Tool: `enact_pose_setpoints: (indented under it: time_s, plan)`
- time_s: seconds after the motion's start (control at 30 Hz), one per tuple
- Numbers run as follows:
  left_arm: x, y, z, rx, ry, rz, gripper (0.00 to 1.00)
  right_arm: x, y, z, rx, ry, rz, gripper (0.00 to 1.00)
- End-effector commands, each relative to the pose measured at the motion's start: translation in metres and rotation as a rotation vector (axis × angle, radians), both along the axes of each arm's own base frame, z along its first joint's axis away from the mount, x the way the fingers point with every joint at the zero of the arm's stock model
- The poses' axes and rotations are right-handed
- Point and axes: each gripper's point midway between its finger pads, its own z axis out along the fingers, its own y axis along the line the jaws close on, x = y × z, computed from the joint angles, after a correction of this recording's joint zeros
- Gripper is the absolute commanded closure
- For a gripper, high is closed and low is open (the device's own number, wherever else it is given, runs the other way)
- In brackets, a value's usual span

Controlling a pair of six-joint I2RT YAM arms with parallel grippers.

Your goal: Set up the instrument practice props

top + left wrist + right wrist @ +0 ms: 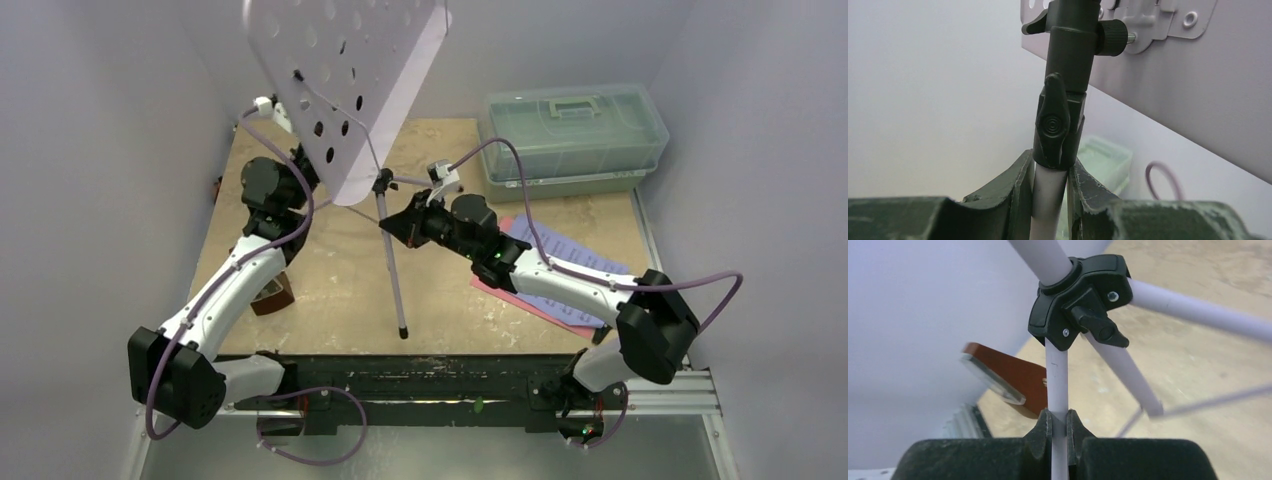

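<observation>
The left gripper (1049,172) is closed narrowly on the pale pole (1047,210) of the music stand (350,110), its two fingers (1015,192) pressed against either side just below a black clamp collar (1055,130) with a small locking lever. Above that collar the back of the lavender desk (1198,100) fills the upper right of the left wrist view, fixed on by a pale bracket and a black knob. The right gripper (1058,415) is pinched almost fully together on a thin pale leg (1057,375) that comes straight out of the black tripod hub (1080,295); other legs fan out from the hub to the right. From above, the stand is at the middle of the table (330,290), toward the back, its perforated desk tilted, with one long leg reaching toward the near edge. The brown metronome (272,293) sits at the table's left side, just beside the left arm. The pale-blue sheet (560,248) lies on top of the pink sheet (530,300) at the right, both partly under the right arm. A translucent green box (575,135) stands at the back right corner.
</observation>
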Motion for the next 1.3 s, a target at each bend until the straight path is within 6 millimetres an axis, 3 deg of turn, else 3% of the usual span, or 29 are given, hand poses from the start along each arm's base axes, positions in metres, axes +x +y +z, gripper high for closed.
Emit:
enact_pose_setpoints:
  time_s: [0.0,0.13,0.4,0.57,0.73,1.03,1.17,1.27]
  plan:
    - [-0.173,0.067,0.21,-0.392,-0.752,-0.082,1.0,0.024,-0.035,-0.083,-0.293,0.092,-0.168,1.0]
    - [-0.158,0.065,0.196,-0.392,-0.707,-0.061,1.0,0.03,-0.036,-0.087,-0.286,0.08,-0.201,1.0]
    - [-0.11,0.045,0.16,-0.348,-0.566,-0.062,1.0,0.03,-0.019,-0.106,-0.259,0.123,-0.151,1.0]
    - [-0.075,0.029,0.113,-0.256,-0.441,-0.043,1.0,0.028,-0.011,-0.114,-0.209,0.188,-0.152,1.0]
    - [-0.064,0.02,0.074,-0.186,-0.366,-0.043,1.0,0.032,-0.01,-0.128,-0.207,0.26,-0.213,1.0]
    - [-0.055,0.022,0.043,-0.148,-0.309,-0.002,1.0,0.03,0.005,-0.127,-0.172,0.3,-0.232,1.0]
    - [-0.036,0.028,0.029,-0.163,-0.204,0.061,1.0,0.031,0.001,-0.128,-0.168,0.302,-0.249,1.0]
    - [-0.023,0.04,0.018,-0.192,-0.121,0.135,0.88,0.029,0.003,-0.134,-0.168,0.311,-0.238,1.0]
